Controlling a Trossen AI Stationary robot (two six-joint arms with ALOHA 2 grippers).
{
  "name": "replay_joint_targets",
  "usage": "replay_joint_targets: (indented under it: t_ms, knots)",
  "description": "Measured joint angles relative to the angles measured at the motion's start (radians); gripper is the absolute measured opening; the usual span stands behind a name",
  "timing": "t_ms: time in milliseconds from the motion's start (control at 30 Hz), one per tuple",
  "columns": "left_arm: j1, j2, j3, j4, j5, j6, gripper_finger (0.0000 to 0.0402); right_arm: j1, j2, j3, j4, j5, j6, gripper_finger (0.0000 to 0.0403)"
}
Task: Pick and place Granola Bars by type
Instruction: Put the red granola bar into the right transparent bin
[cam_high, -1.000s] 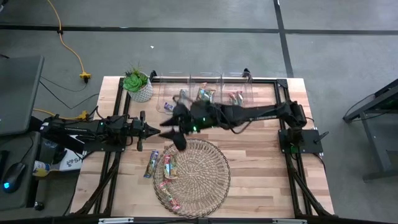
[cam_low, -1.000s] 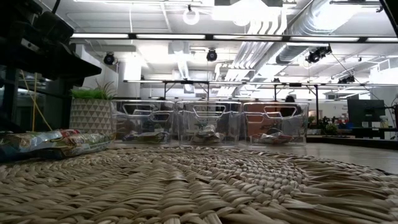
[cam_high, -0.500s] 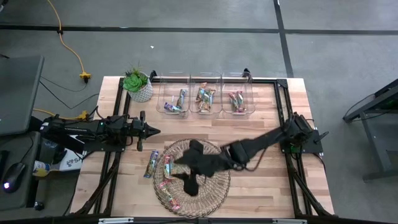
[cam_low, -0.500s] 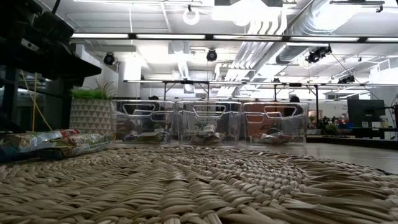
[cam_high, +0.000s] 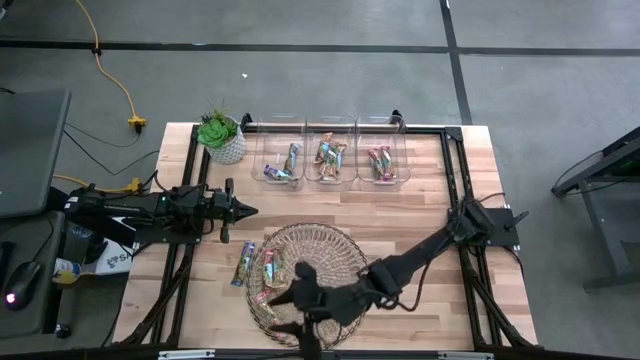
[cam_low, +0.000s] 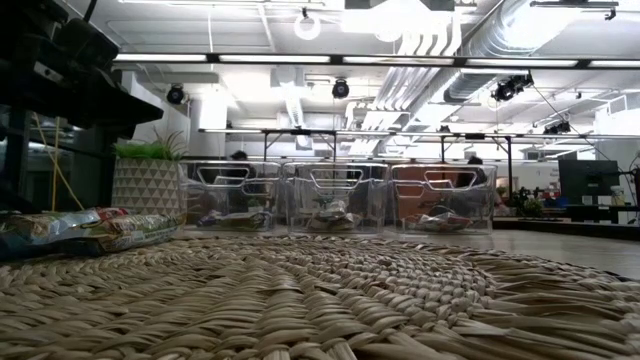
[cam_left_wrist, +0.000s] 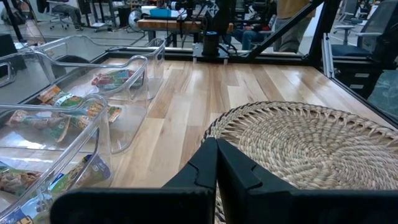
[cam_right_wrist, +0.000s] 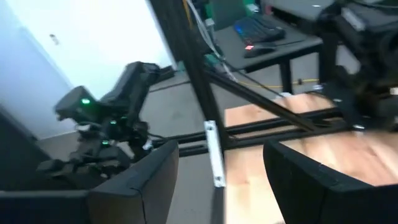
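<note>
Item: worktable (cam_high: 420, 215), pale wood planks, black rail frame, catalogued from the overhead view with twelve o'clock at the far edge.

Bins (cam_high: 330, 150): three clear plastic trays in a row at twelve o'clock. Each holds a small cluster of Granola Bars (cam_high: 382, 162), apparently one kind per tray: bluish wrappers at the eleven-o'clock end, green and tan in the middle, pink and red at the one-o'clock end. The split suggests sorting is well under way.

Wicker mat (cam_high: 330, 255): round, woven, at six o'clock; it serves as the supply area. Unsorted bars (cam_high: 262, 280) lie along its eight-o'clock rim, one just off it on bare wood, with more under the right arm.

Right gripper (cam_high: 300, 325): arm stretched from its base at three o'clock across the mat to the near edge at about seven o'clock, above the remaining bars. Fingers (cam_right_wrist: 140, 180) spread wide, nothing between them in the wrist view. Likely positioned for the next pick; the target bar cannot be identified.

Left gripper (cam_high: 240, 209): parked at nine o'clock, pointing toward centre, clear of the working arm. Fingers (cam_left_wrist: 202, 171) pressed together, holding nothing.

Potted plant (cam_high: 220, 135): eleven o'clock corner, beside the bins, not in play.
</note>
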Motion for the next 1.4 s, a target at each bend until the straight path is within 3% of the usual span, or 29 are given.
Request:
replay_joint_targets:
  t_ms: [300, 400, 600, 900, 1267, 1400]
  knots:
    - [0.000, 0.000, 0.000, 0.000, 0.000, 0.000, 0.0001, 0.005, 0.257, 0.395, -0.157, -0.017, -0.068, 0.0220]
    - [0.000, 0.000, 0.000, 0.000, 0.000, 0.000, 0.0001, -0.002, 0.254, 0.298, -0.024, -0.030, -0.005, 0.0220]
    - [0.000, 0.000, 0.000, 0.000, 0.000, 0.000, 0.0001, -0.014, 0.252, 0.281, -0.116, -0.032, 0.079, 0.0220]
    - [0.000, 0.000, 0.000, 0.001, 0.000, 0.000, 0.0001, -0.022, 0.322, 0.278, -0.198, -0.073, -0.095, 0.0220]
    - [0.000, 0.000, 0.000, 0.001, 0.000, 0.000, 0.0001, -0.021, 0.406, 0.278, -0.276, 0.059, 0.060, 0.0220]
    - [0.000, 0.000, 0.000, 0.000, 0.000, 0.000, 0.0001, -0.011, 0.437, 0.278, -0.286, 0.161, 0.116, 0.0220]
